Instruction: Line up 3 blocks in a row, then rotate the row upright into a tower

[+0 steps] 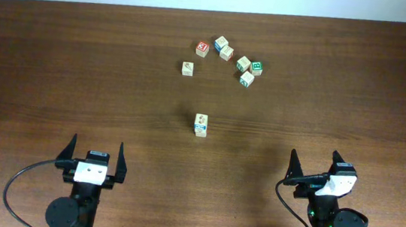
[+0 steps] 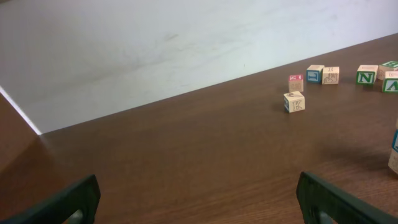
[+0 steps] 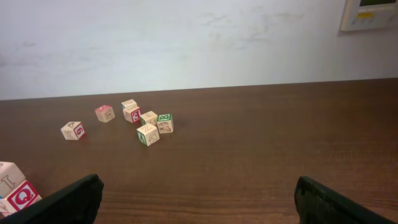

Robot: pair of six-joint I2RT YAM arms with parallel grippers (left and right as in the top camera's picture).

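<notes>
Several small wooden alphabet cubes lie at the far middle of the table. One tan-topped cube sits alone, showing a blue side in the left wrist view. A blue-faced cube lies in the cluster behind it, beside a tan cube. Nearer the centre, a tan cube and a blue-faced cube touch each other. My left gripper and right gripper both hang open and hold nothing, well short of every cube.
A red-faced cube and three green-faced cubes share the cluster. A white wall runs along the table's far edge. Bare wood lies between the grippers and the cubes.
</notes>
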